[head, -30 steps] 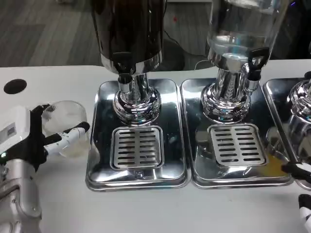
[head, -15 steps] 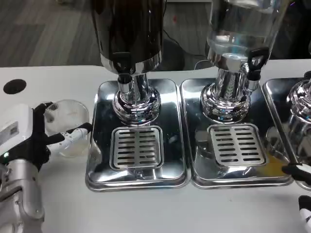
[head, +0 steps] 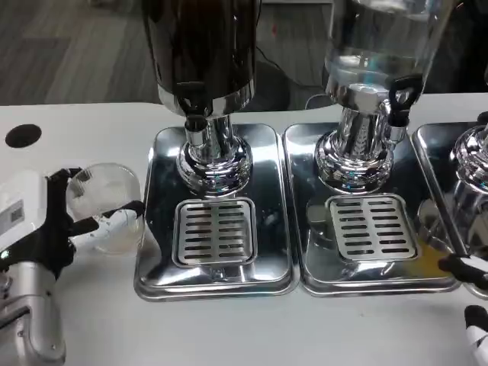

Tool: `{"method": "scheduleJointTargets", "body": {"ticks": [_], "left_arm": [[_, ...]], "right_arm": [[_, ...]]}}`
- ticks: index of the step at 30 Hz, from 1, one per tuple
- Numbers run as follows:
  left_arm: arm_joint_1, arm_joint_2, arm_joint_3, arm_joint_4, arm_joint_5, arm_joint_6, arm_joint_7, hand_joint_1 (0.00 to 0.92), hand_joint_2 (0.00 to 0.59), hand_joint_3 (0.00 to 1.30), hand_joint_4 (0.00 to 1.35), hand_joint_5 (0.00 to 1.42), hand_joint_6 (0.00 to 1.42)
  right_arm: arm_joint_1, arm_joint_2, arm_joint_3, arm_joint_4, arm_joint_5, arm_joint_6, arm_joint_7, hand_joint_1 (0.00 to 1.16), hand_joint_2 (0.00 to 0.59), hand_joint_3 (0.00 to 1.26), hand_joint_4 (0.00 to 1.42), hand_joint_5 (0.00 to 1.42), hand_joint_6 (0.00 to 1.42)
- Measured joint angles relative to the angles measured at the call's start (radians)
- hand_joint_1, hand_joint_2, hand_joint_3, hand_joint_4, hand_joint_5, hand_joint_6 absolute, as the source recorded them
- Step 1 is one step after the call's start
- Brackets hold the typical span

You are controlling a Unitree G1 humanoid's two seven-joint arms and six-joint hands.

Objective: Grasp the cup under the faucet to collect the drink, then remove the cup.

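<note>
the left hand (head: 46,221) is clamping its fingers (head: 122,213) on the clear cup (head: 107,202), while the right hand (head: 476,324) is sitting cut off at the edge, its finger state unclear.

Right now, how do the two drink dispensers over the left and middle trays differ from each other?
The left dispenser has a dark, nearly black tank, while the middle dispenser has a clear tank, and its liquid looks colourless. The left dispenser's faucet points to the front; the middle dispenser's faucet sits off to the right side. Both stand on shiny chrome pedestals, each on a steel tray with a slotted drip grate in front.
</note>
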Motion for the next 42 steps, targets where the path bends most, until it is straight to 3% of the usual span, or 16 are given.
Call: {"method": "scheduleJointTargets", "body": {"ticks": [23, 42], "left_arm": [[0.022, -0.042, 0.045, -0.056, -0.004, -0.080, 0.018, 0.407, 0.117, 0.40, 0.42, 0.65, 0.94], [-0.016, -0.098, -0.055, -0.022, 0.003, -0.101, 0.020, 0.396, 0.122, 0.40, 0.42, 0.66, 0.94]], "right_arm": [[-0.020, 0.004, 0.007, 0.021, -0.004, 0.004, 0.002, 0.52, 0.509, 0.30, 0.20, 0.25, 0.20], [-0.037, 0.004, 0.010, 0.046, -0.004, 0.012, 0.003, 0.53, 0.509, 0.30, 0.21, 0.26, 0.20]]}}
